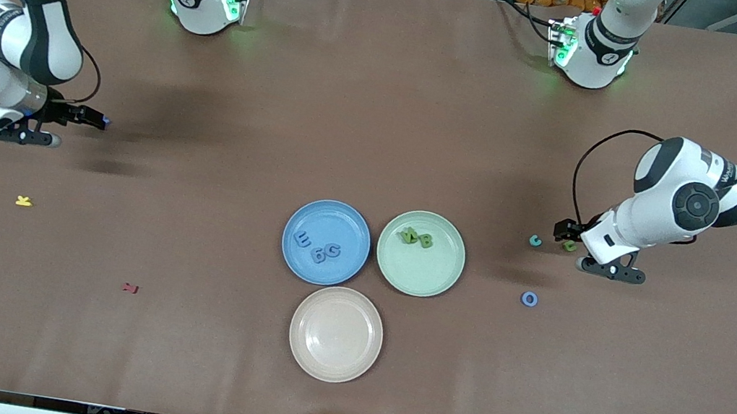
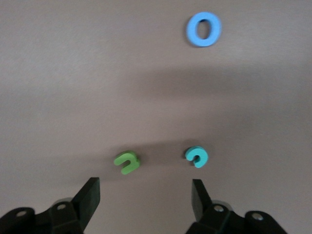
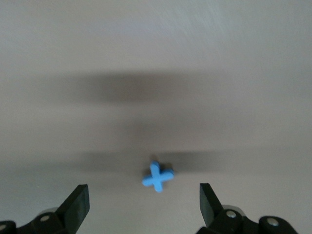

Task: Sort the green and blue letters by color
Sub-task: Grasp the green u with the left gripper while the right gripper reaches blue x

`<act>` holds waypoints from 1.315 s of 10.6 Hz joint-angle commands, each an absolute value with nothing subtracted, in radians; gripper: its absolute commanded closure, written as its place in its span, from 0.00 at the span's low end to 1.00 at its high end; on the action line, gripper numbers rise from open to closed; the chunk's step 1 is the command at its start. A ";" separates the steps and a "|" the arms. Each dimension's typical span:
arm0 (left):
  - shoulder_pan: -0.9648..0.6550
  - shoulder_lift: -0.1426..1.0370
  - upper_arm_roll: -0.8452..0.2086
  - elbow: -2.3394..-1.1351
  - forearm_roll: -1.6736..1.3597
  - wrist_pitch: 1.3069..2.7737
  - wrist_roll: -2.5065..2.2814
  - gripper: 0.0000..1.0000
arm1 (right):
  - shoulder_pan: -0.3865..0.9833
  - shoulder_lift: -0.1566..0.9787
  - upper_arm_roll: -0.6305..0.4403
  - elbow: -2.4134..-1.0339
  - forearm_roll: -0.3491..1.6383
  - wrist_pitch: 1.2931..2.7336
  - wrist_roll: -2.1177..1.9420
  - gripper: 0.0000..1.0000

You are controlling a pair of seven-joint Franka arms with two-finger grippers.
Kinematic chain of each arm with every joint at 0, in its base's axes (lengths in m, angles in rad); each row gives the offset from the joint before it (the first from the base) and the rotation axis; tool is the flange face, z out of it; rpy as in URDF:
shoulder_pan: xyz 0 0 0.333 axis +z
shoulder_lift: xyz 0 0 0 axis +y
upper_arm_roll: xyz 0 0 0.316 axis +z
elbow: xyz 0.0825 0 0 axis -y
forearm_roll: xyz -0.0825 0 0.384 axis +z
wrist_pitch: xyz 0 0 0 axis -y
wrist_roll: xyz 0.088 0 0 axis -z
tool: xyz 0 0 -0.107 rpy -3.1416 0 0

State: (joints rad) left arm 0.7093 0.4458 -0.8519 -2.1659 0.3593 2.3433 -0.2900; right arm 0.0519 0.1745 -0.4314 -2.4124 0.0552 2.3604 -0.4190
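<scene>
A blue plate [image 1: 308, 216] holds three blue letters [image 1: 320, 249], and the green plate [image 1: 451, 267] beside it holds green letters [image 1: 416, 237]. Toward the left arm's end of the table lie a green letter [image 1: 570, 246] [image 2: 127, 162], a teal letter [image 1: 535, 241] [image 2: 197, 157] and a blue O [image 1: 529, 299] [image 2: 203, 29]. My left gripper [image 1: 564, 230] [image 2: 145, 197] hangs open above the table beside the green and teal letters, holding nothing. My right gripper [image 1: 89, 118] [image 3: 144, 202] is open low over the table, with a blue X [image 3: 157, 176] [image 1: 105, 121] lying just ahead of its fingertips.
An empty beige plate [image 1: 336, 334] sits nearer the front camera than the two coloured plates. A yellow letter [image 1: 24, 201] and a dark red letter [image 1: 130, 287] lie toward the right arm's end of the table.
</scene>
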 commanded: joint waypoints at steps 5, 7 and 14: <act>0.726 0.495 -0.842 -2.210 0.641 2.385 -0.800 0.21 | -0.032 0.288 -0.410 -2.467 0.222 2.470 -0.380 0.00; 0.727 0.535 -0.830 -2.206 0.670 2.413 -0.834 0.21 | -0.034 0.291 -0.410 -2.465 0.222 2.470 -0.380 0.00; 0.716 0.601 -0.808 -2.209 0.761 2.431 -0.919 0.30 | -0.035 0.313 -0.408 -2.459 0.222 2.465 -0.316 0.00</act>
State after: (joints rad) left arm 0.7114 0.5949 -0.8031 -2.2028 0.7253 2.4202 -0.8756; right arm -0.0154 0.3019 -0.4251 -2.4598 0.2129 2.4647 -0.3266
